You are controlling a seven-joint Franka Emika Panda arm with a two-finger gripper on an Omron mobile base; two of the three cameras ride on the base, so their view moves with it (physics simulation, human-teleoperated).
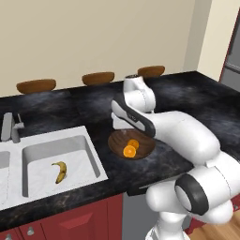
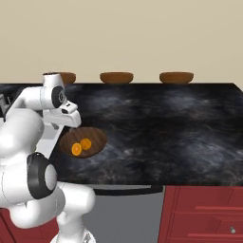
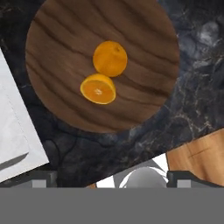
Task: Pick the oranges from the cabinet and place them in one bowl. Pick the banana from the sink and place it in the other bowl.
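Two oranges lie side by side in the dark wooden bowl on the black counter: a round one and a flatter one with its cut-like face up. The bowl sits just right of the sink. My gripper hangs above the bowl's near edge, open and holding nothing, its fingertips wide apart. The hand hovers over the bowl. A yellow banana lies in the sink's right basin. The other bowl is out of view.
A grey faucet stands behind the sink. Three brown stool tops line the counter's far edge. Red drawer fronts sit below the counter. The sink's white rim is close to the bowl.
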